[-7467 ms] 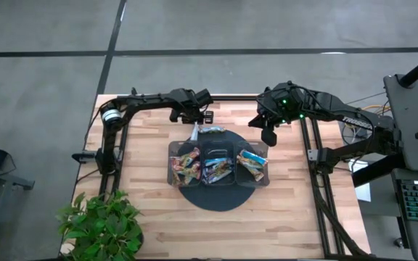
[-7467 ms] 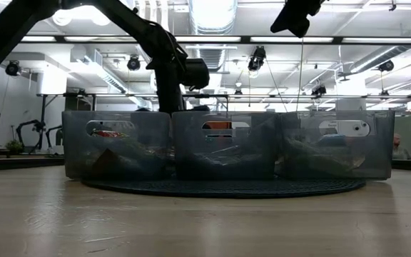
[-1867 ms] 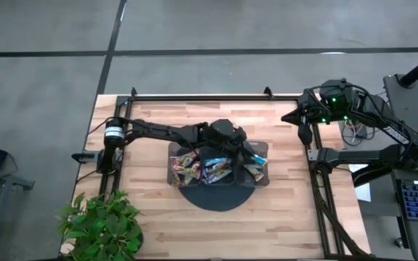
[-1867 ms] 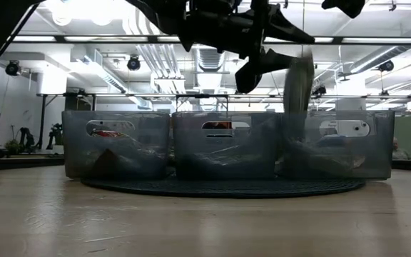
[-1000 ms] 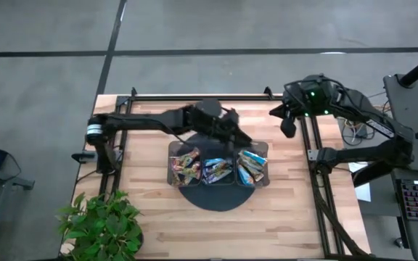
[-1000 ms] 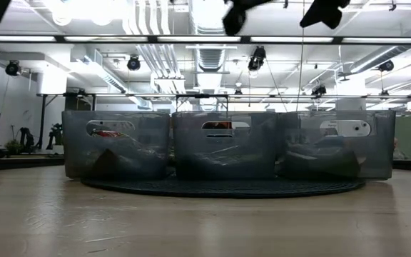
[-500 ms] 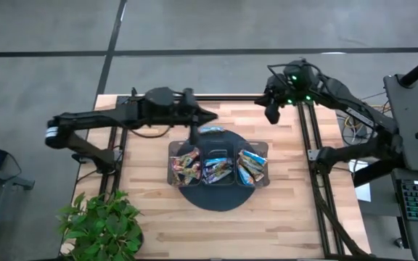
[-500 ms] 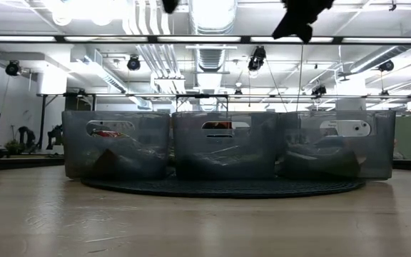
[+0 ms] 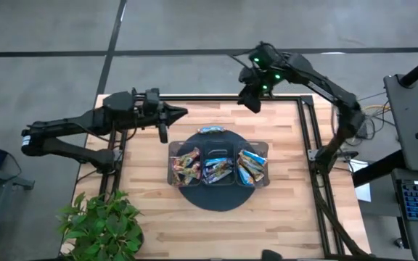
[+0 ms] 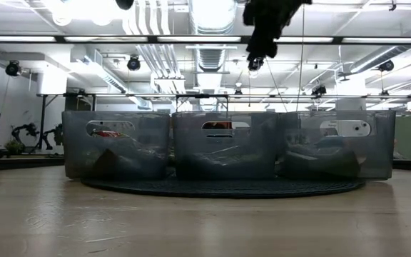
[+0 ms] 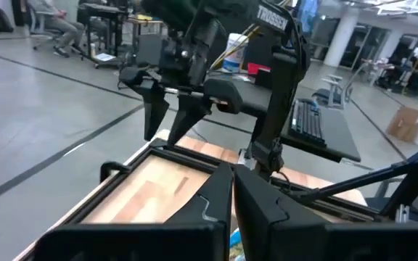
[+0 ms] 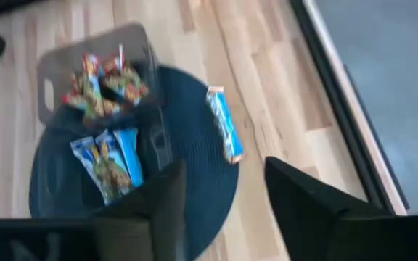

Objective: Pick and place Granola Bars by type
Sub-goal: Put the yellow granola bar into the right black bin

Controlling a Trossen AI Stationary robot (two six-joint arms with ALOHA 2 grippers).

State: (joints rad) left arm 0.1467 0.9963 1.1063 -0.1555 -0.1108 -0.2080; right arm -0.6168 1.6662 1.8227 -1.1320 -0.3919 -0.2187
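text: "trossen" | on: right arm [image 11: 278, 43], white letters | elsewhere: nothing legible

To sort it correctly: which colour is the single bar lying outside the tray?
Light blue; the loose bar shows best in the right wrist view, on the dark mat.

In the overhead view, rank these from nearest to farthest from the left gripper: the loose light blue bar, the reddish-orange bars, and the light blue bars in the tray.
Measured from the left gripper, shut, above the table's far left part:
1. Loose light blue bar, on the dark mat behind the tray.
2. Reddish-orange bars, left compartment.
3. Light blue bars in the tray, right compartment.
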